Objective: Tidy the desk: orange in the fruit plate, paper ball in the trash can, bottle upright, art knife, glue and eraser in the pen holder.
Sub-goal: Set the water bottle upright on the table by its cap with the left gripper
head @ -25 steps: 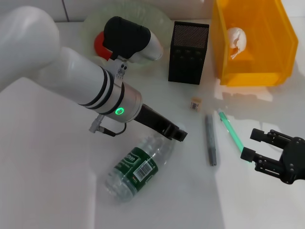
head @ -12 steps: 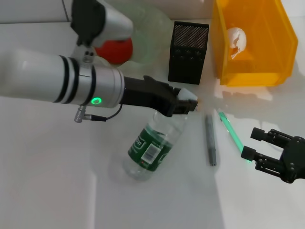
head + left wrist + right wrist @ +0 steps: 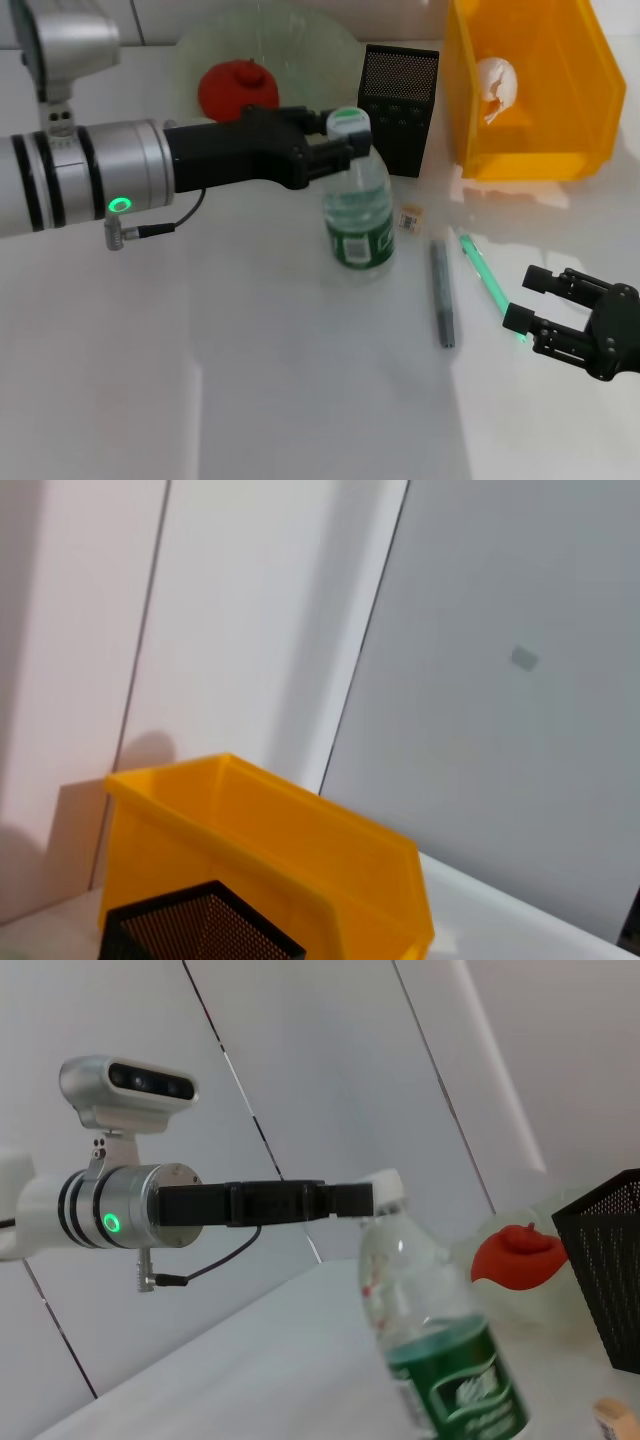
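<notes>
Left gripper (image 3: 340, 150): pinching the bottle (image 3: 358, 205) at its neck, just under the cap.
Bottle: upright on the desk (image 3: 250, 380), in front of the pen holder (image 3: 398, 110).
Right gripper (image 3: 545, 310): fingers spread, low at the right, holding nothing.
Orange (image 3: 237, 88): in the fruit plate (image 3: 300, 40).
Paper ball (image 3: 497, 82): inside the trash can (image 3: 560, 130).
Eraser (image 3: 410, 217): on the desk, just beside the bottle.

Bright, even light fills every view, with a yellow glow from the bin (image 3: 530, 90) on the glossy counter (image 3: 300, 400).
</notes>
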You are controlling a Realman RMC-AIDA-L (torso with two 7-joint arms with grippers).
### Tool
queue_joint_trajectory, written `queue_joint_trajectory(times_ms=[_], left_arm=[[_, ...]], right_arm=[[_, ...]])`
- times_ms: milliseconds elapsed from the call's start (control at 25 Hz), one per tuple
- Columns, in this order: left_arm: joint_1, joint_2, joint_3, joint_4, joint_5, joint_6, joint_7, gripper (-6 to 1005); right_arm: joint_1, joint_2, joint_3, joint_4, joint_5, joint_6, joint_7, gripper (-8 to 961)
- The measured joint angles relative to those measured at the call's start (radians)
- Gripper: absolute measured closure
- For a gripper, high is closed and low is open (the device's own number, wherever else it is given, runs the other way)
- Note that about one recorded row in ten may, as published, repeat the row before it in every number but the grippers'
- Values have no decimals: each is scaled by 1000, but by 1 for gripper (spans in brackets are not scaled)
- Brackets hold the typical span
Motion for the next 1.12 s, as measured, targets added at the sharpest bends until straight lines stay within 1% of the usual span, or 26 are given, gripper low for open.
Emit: queue_joint_trajectory(times_ms=[120, 160, 200, 240, 280, 360, 400, 440, 520, 560, 600, 640, 680, 720, 760, 800, 840, 920, 960, 1000, 1040, 1080, 1120], left_arm=[[15, 0, -26, -59, -93, 4, 115, 551], [21, 0, -45, -111, -166, 11, 200, 551], [21, 0, -45, -111, -166, 11, 200, 551], [23, 0, -55, -173, -256, 34, 295, 551], [23, 0, -55, -173, -256, 34, 295, 551], [23, 0, -67, -262, -405, 71, 446, 551], [23, 0, -67, -262, -405, 71, 446, 551], [22, 0, -69, -284, -439, 79, 477, 552], [16, -1, -70, -348, -525, 106, 569, 552], [13, -2, -70, -398, -580, 128, 643, 552], [13, -2, -70, -398, -580, 128, 643, 552], [11, -4, -67, -441, -633, 151, 718, 553], [11, -4, -67, -441, -633, 151, 718, 553], [11, -5, -65, -463, -654, 163, 755, 553], [6, -6, -63, -517, -699, 195, 834, 553], [6, -6, -63, -517, -699, 195, 834, 554], [2, -7, -63, -543, -714, 209, 868, 554], [-12, -8, -62, -599, -733, 246, 956, 554], [-29, -9, -59, -651, -744, 279, 1039, 555], [-29, -9, -59, -651, -744, 279, 1039, 555], [-44, -9, -53, -701, -752, 308, 1108, 555], [-44, -9, -53, -701, -752, 308, 1108, 555], [-51, -9, -51, -726, -758, 318, 1136, 556]], right_arm=[[6, 1, 0, 1, 1, -3, 7, 245], [12, 2, 1, 10, 2, -5, 7, 245], [12, 2, 1, 10, 2, -5, 7, 245], [18, 2, 6, 21, 2, -6, 7, 245], [18, 2, 6, 21, 2, -6, 7, 245], [25, 2, 12, 31, 3, -6, 7, 245], [25, 2, 12, 31, 3, -6, 7, 245], [28, 2, 13, 34, 3, -6, 7, 245], [33, 2, 14, 41, 3, -6, 7, 245], [40, 2, 15, 47, 3, -3, 7, 245], [40, 2, 15, 47, 3, -3, 7, 244], [43, 2, 15, 49, 3, -1, 6, 244], [45, 2, 15, 51, 3, 0, 5, 244], [47, 2, 15, 53, 3, 2, 4, 244], [52, 2, 17, 59, 3, 3, 2, 244], [52, 2, 17, 59, 3, 3, 2, 244], [60, 2, 21, 71, 3, 5, -1, 244], [64, 2, 24, 76, 3, 6, -2, 244], [73, 2, 26, 82, 3, 8, -3, 244], [73, 2, 26, 82, 3, 8, -3, 244], [77, 2, 26, 86, 3, 8, -3, 244], [82, 2, 26, 92, 3, 9, -4, 244], [87, 2, 26, 96, 3, 10, -5, 244]])
